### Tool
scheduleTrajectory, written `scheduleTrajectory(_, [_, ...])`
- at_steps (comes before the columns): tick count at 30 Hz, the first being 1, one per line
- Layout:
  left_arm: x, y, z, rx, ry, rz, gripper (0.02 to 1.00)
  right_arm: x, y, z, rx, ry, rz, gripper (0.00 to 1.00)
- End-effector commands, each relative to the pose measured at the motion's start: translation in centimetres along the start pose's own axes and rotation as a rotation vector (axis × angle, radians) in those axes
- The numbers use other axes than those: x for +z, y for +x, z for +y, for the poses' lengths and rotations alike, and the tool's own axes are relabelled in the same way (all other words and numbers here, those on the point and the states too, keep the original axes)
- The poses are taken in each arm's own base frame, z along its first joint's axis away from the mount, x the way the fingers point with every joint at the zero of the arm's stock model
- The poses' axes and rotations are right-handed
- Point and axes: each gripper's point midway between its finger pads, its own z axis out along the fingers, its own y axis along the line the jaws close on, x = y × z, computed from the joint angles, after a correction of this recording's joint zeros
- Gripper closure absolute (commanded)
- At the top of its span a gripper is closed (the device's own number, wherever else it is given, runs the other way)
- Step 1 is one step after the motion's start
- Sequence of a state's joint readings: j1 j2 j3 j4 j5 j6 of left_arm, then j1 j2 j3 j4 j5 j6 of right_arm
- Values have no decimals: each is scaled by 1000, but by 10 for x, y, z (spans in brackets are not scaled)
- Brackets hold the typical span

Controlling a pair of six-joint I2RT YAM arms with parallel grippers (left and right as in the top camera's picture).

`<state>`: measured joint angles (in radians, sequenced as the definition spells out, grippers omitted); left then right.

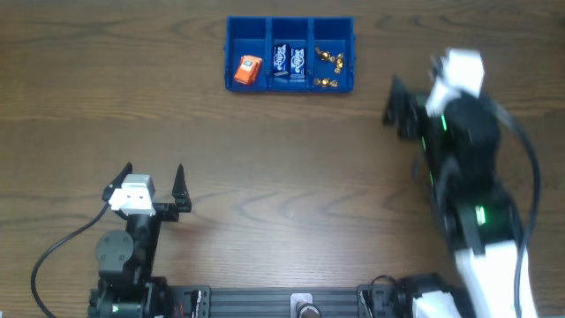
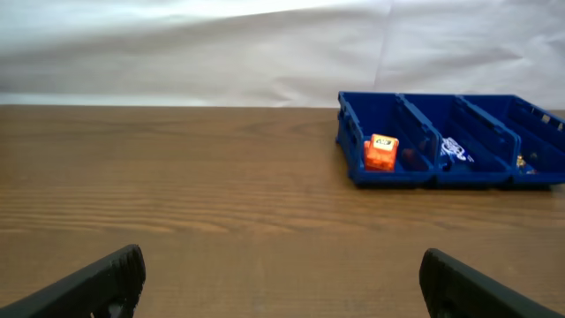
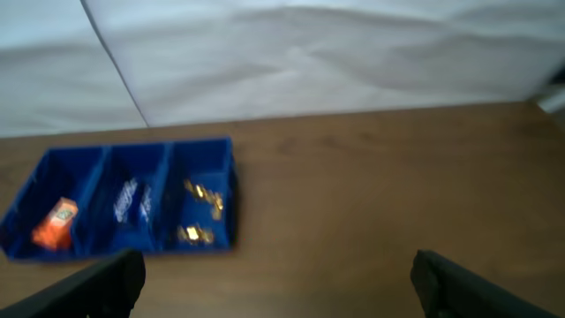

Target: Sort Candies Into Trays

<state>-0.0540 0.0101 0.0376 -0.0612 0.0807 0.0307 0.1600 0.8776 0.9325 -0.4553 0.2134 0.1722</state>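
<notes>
A blue tray with three compartments lies at the back middle of the table. Its left compartment holds an orange candy, the middle one blue-wrapped candies, the right one gold-wrapped candies. My left gripper is open near the front left, nothing between its fingers; its wrist view has the tray and orange candy far ahead. My right gripper is open and empty, lifted to the right of the tray; its wrist view looks down on the tray with orange, blue and gold candies.
The wooden table is bare between the arms and the tray. A white sheet hangs behind the table's far edge. Cables trail from both arms near the front edge.
</notes>
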Motion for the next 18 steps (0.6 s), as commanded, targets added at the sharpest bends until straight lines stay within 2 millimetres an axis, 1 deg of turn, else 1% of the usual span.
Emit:
scheduleTrajectory(1, [2, 17, -1, 9, 8, 37, 20, -27, 71, -29, 30, 7, -59, 1])
scheduleTrajectory(3, [2, 17, -1, 9, 8, 37, 23, -35, 93, -31, 38, -15, -119, 1])
scheduleTrajectory(5, [2, 17, -1, 9, 8, 37, 20, -37, 115, -22, 38, -82, -160, 1])
scheduleTrajectory(7, [2, 17, -1, 9, 8, 37, 20, -34, 129, -12, 37, -152, -202, 1])
scheduleTrajectory(9, [2, 17, -1, 9, 8, 37, 20, -31, 136, -2, 37, -231, -253, 1])
scheduleTrajectory(11, [2, 17, -1, 9, 8, 37, 20, -30, 138, 6, 28, -292, -290, 1])
scheduleTrajectory(13, [2, 17, -1, 9, 8, 37, 23, -26, 142, 6, 26, -304, -312, 1])
scheduleTrajectory(16, [2, 17, -1, 9, 8, 37, 20, -19, 153, 4, 36, -298, -304, 1])
scheduleTrajectory(18, [2, 17, -1, 9, 8, 37, 20, -20, 151, 4, 48, -304, -312, 1])
